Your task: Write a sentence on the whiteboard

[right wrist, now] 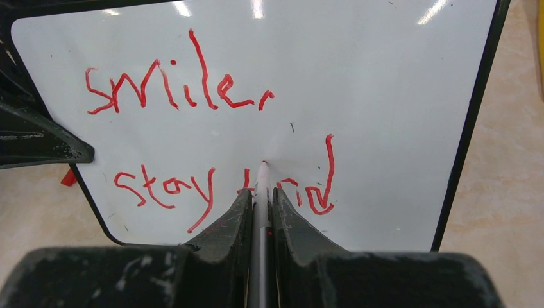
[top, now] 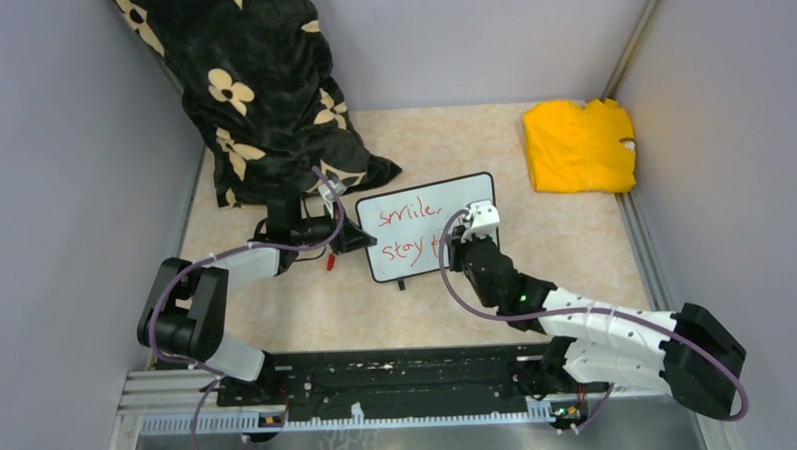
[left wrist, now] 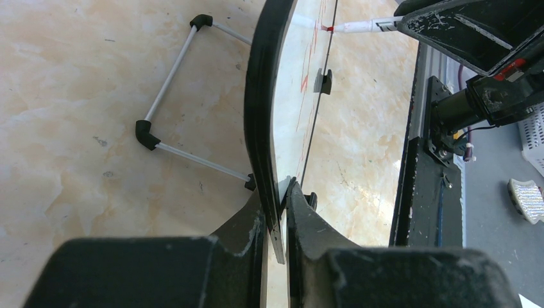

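Note:
The whiteboard (top: 464, 198) stands on the beige tabletop, black-framed with rounded corners. The sentence (right wrist: 192, 96) runs in red over two lines: "smile," above "stay kind". My left gripper (top: 360, 238) is shut on the whiteboard's left edge; in the left wrist view the black frame (left wrist: 260, 96) runs edge-on between the closed fingers of that gripper (left wrist: 277, 205). My right gripper (right wrist: 261, 196) is shut on a white marker (right wrist: 262, 183), whose red tip meets the board just above the "k" of "kind". From above, the right gripper (top: 465, 245) hides the end of the lower line.
A black cloth with cream flowers (top: 260, 90) lies at the back left, close behind the left arm. A folded yellow cloth (top: 579, 146) sits at the back right. A white wire stand (left wrist: 186, 96) folds out behind the board. Grey walls close in on three sides.

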Robot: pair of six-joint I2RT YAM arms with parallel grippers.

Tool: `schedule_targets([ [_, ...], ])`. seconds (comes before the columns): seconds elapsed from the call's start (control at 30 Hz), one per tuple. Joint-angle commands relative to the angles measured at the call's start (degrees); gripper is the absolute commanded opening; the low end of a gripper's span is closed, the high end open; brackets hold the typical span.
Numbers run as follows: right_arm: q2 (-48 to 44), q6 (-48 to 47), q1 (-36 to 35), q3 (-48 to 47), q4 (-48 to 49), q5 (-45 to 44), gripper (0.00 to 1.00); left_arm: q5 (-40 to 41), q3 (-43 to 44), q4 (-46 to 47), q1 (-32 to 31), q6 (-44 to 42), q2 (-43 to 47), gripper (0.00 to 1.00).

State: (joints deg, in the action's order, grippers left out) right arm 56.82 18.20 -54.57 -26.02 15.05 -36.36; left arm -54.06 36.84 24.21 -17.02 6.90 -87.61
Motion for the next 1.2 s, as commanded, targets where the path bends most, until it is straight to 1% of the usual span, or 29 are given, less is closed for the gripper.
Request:
schedule_targets([
  [0.0, 0.47, 0.83, 0.6, -0.96, 2.87, 0.21, 0.0, 9.22, -1.34, -6.45, -1.44, -6.37, -2.58, 0.0],
  [0.3, 1.23, 1.31, 1.04, -0.8, 2.49, 0.35, 0.0, 9.11, -1.38, -6.38, -1.44, -6.37, -2.57, 0.0],
  [0.47, -0.98, 1.59, 1.04, -1.46, 0.51, 0.79, 0.0, 9.24, -1.36, -6.32, -1.44, -6.37, -2.57, 0.0],
  [0.6, -5.93, 1.77, 1.04, -2.29, -3.07, 1.59, 0.0, 9.23, -1.38, -6.36, -1.44, -6.37, -2.57, 0.0],
  [0.83, -14.64, 4.08, 1.04, -1.71, -12.34, 1.99, 0.0, 9.25, -1.36, -6.36, -1.44, -6.37, -2.61, 0.0],
  [1.0, -19.12, 7.27, 1.04, 1.41, -16.84, -0.88, 0.0, 9.31, -1.38, -6.36, -1.43, -6.37, -2.56, 0.0],
  [1.17, -22.82, 11.46, 1.04, 6.17, -17.76, -3.53, 0.0, 9.24, -1.34, -6.31, -1.44, -6.37, -2.67, 0.0],
])
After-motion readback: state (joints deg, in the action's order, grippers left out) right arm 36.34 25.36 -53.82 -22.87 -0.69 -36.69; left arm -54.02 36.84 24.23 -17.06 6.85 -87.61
